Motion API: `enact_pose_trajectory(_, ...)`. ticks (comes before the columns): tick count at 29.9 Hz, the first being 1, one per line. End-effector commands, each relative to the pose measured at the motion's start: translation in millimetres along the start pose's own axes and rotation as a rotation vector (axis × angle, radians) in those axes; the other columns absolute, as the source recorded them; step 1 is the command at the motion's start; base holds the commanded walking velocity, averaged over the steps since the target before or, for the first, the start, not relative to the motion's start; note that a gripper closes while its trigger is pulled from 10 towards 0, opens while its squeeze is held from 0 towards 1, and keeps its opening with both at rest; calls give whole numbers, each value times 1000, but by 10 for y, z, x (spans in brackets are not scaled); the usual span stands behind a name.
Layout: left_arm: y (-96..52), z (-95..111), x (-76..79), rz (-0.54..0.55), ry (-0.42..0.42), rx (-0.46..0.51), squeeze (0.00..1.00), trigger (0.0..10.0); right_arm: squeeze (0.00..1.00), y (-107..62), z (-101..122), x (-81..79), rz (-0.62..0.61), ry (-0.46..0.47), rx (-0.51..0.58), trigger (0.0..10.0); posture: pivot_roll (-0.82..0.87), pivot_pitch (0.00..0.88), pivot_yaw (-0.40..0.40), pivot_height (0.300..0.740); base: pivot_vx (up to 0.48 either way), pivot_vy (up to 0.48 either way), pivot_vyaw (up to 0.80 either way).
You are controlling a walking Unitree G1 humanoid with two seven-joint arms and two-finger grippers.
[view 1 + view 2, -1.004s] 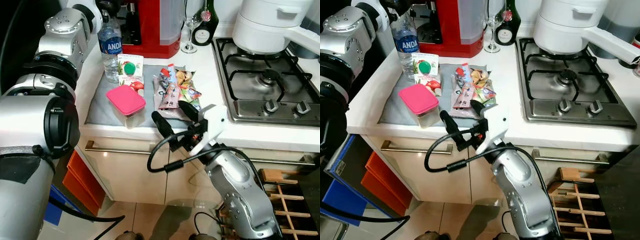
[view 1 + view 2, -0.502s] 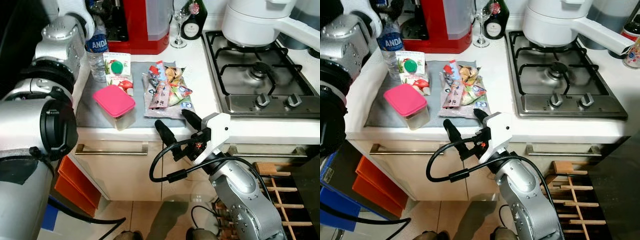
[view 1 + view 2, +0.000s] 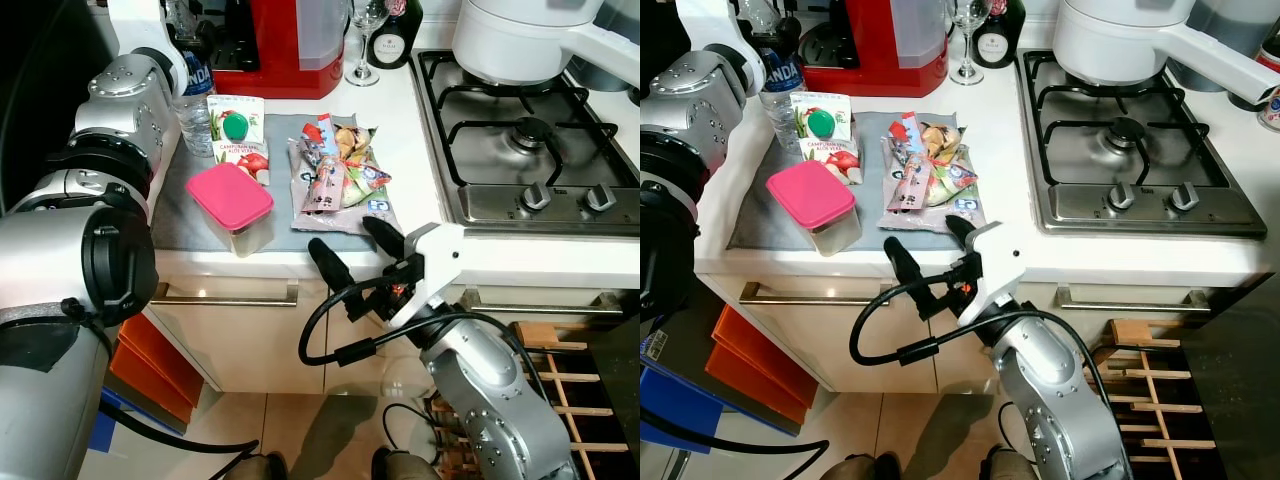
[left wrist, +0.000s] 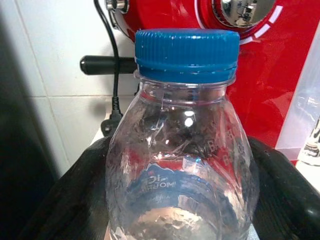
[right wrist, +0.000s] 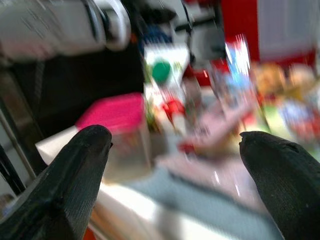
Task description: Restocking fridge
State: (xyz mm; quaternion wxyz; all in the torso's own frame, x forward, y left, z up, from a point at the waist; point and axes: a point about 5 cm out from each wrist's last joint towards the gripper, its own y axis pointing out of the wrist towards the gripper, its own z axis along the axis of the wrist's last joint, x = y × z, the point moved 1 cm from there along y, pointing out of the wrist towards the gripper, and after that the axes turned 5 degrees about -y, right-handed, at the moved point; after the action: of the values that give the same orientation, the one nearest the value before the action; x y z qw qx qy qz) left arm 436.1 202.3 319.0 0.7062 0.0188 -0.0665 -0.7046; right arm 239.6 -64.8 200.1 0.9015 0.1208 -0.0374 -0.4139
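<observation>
Between left gripper [image 4: 182,220] fingers, water bottle [image 4: 182,150].

The bottle [image 4: 182,150] is clear with a blue cap [image 4: 186,48] and blue label. The box [image 3: 233,200] has a bright pink lid over clear walls. The carton [image 3: 236,140] is white with a green cap and red fruit print. The mat [image 3: 180,200] is grey, the tabletop [image 3: 410,150] white, the coffee machine [image 3: 290,50] red. Both pincers have black fingers [image 5: 75,175].

Bright even light in head views; right wrist view motion-blurred; glare on water bottle [image 4: 181,165].
</observation>
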Motion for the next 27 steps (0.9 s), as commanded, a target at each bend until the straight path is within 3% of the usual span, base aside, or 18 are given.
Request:
enact_pose_trajectory(1,0,-28,17,-14,5,-15,0,0,4,-4,53,-16,22,5,15,10000,-259,137,59,740,0,0,0)
enact_pose_trajectory(10,8,68,59,-49,3,21,0,0,8,26,37,32,16,4,6,10000,-251,118,64,740,0,0,0)
enact_pose_trajectory(14,9,293,90,-86,-4,107,0,0,4,25,-55,127,-32,-2,-18,10000,-237,100,62,740,0,0,0)
enact_pose_trajectory(16,-13,554,135,-145,25,217,0,0,8,39,-98,228,-80,-17,-20,10000,-221,83,60,740,0,0,0)
enact_pose_trajectory(18,-22,614,138,-154,28,243,0,0,4,48,-98,250,-88,-19,-16,10000,-214,76,57,740,0,0,0)
enact_pose_trajectory(21,-91,920,129,-202,41,380,0,0,8,72,-89,313,-112,-29,0,10000,-190,53,48,740,0,0,0)
enact_pose_trajectory(22,-134,1027,152,-236,86,442,0,0,12,99,-95,348,-126,-34,8,10000,-175,39,44,740,0,0,0)
enact_pose_trajectory(27,-191,1064,180,-289,120,506,0,0,8,136,-96,389,-147,-58,29,10000,-154,19,43,740,0,0,0)
